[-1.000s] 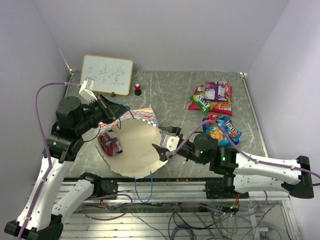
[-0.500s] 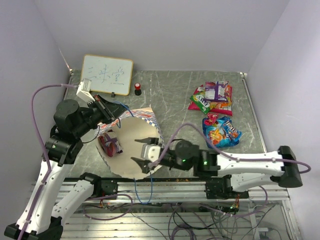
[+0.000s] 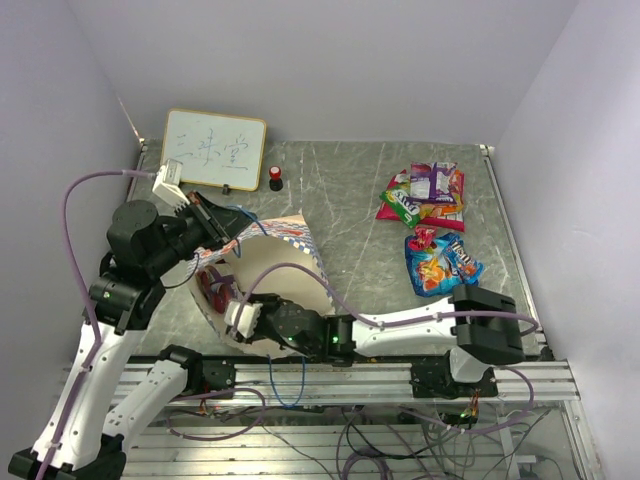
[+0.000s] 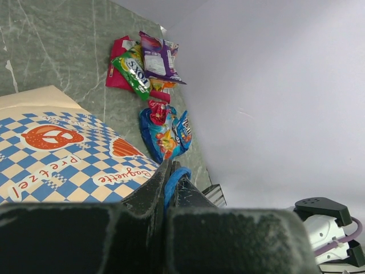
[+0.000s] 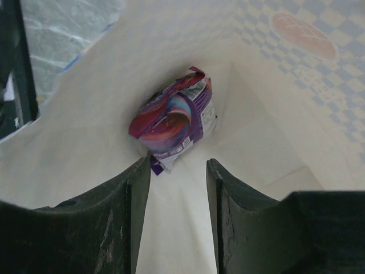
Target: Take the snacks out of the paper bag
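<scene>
The cream paper bag (image 3: pixel 262 262), with its blue-and-white checkered band, lies on its side at the table's near edge, left of centre, mouth gaping. One purple-and-pink packet (image 5: pixel 174 123) lies deep inside. Red, green and purple packets (image 3: pixel 425 195) are heaped toward the far-right corner, with the blue packet (image 3: pixel 445 262) just nearer.

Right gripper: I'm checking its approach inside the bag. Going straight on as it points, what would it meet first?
Likely the purple snack packet, lying deep in the paper bag just beyond the open jaws of the right gripper; nothing shows between, though depth is unclear.
</scene>
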{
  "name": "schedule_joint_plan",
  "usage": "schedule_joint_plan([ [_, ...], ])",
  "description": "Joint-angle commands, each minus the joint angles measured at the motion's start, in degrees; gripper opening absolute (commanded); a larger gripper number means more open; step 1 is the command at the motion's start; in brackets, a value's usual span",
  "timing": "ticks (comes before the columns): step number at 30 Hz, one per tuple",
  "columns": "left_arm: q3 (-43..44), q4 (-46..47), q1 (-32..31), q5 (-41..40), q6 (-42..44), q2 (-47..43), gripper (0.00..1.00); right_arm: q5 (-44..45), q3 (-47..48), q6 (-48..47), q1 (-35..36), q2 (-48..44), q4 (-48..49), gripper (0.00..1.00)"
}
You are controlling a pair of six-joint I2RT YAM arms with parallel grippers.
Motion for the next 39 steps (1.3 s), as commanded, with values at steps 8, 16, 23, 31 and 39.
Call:
schedule_joint_plan([
  [8, 1.38, -3.13, -0.28, 2.18, 0.17, -3.04, 0.07, -0.25, 5.19, 10.1, -2.84, 9.06, 12.67, 0.48],
  [16, 3.96, -4.91, -0.33, 4.18, 2.59, -1.82, 0.07, 3.72, 9.22, 19.47, -3.6, 16.13, 14.58, 0.6],
  [23, 2.14, -2.69, -0.33, 6.53, 1.69, -2.05, 0.07, 5.2, 11.68, 26.32, -5.59, 20.22, 13.13, 0.71],
  [31, 2.62, -3.0, -0.32, 8.61, 3.15, -1.32, 0.07, 5.06, 17.31, 30.8, -6.43, 26.29, 7.31, 0.78],
  [39, 2.64, -3.86, -0.33, 8.14, 3.65, -2.13, 0.07, 7.65, 16.71, 32.77, -7.96, 26.55, 2.96, 0.51],
])
